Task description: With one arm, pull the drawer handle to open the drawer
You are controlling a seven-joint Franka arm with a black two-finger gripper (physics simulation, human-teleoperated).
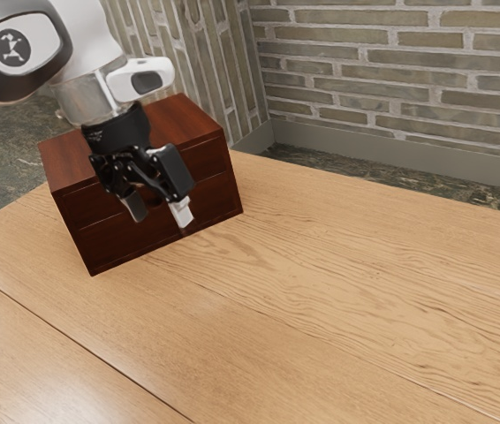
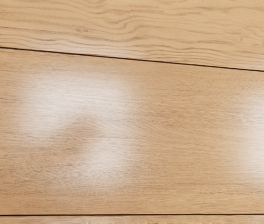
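Our arm (image 1: pixel 82 35) is a smooth, rounded white shell. Its big joint ends in a grey ring around a white disc (image 1: pixel 11 48), and the disc carries a small dark mark. Below that comes the pale grey cylinder of our wrist (image 1: pixel 80 102). A small white box (image 1: pixel 140 79) with a dark oval window is fixed to the wrist on the exterior view's right. Our gripper (image 1: pixel 157 210) is black, with faint pale lettering on its body and jointed black links. One finger (image 1: pixel 135 208) ends in a dark grey tip, the other in a white pad (image 1: pixel 180 212).

Reddish-brown drawer box (image 1: pixel 210 181), seemingly shut, on table (image 1: pixel 338 291)
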